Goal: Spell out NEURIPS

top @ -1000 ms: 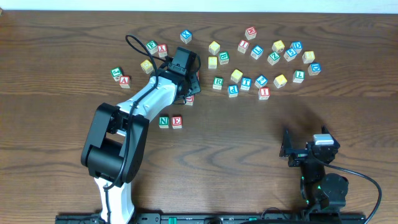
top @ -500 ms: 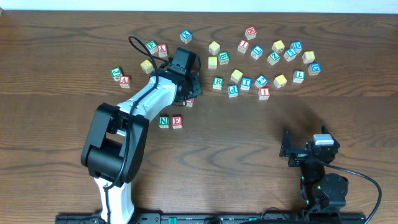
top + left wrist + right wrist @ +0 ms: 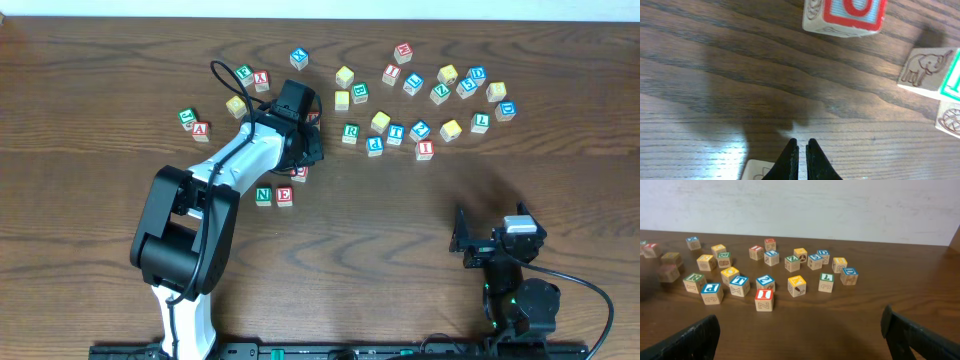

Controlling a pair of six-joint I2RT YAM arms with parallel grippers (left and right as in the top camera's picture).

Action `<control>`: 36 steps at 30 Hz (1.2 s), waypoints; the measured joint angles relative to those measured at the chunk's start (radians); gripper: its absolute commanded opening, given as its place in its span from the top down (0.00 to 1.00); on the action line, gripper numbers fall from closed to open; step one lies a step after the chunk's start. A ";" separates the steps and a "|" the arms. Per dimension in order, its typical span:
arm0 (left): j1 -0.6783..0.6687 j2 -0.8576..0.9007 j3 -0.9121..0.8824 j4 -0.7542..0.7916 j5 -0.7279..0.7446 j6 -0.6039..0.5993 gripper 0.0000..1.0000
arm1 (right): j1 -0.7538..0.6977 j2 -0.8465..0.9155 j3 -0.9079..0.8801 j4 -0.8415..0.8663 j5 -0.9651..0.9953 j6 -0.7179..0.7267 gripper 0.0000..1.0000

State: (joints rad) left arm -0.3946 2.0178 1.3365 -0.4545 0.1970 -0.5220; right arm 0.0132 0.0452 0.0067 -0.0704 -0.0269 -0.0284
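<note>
The left hand (image 3: 305, 150) sits low over the dark wooden worktop (image 3: 400, 260), left of centre in the overhead view. Its two black fingers are pressed together with nothing between them, and its own wrist camera shows the tips closed above bare wood. Just below the hand in the overhead view lies the red U cube (image 3: 299, 172), partly tucked under it. From the wrist camera the same cube sits at the bottom edge of the frame, close to the fingertips. A little lower in the overhead view, the green N cube (image 3: 263, 196) and the red E cube (image 3: 285, 196) stand close side by side, N on the left. The other letters lie in the loose scatter across the upper left and upper right. The green R cube (image 3: 350, 132) has the blue P cube (image 3: 375, 146) just beside it to the lower right, and the red I cube (image 3: 424, 149) lies farther right. Several yellow-faced cubes (image 3: 380, 122) are mixed in there, though I can't read their letters. The right hand (image 3: 463, 238) is in the lower right, well apart from every cube, its fingers spread wide and empty.
</note>
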 measured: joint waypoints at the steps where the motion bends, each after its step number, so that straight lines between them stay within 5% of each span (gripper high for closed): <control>1: 0.000 0.000 0.000 0.000 0.005 0.003 0.92 | 0.000 0.000 0.000 0.000 0.000 0.000 0.01; 36: 0.000 0.000 0.000 -0.033 0.080 0.057 0.92 | 0.000 0.000 0.000 0.000 0.000 0.000 0.01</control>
State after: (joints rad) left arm -0.3946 2.0178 1.3365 -0.4877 0.2775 -0.4652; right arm 0.0132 0.0452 0.0067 -0.0704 -0.0269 -0.0284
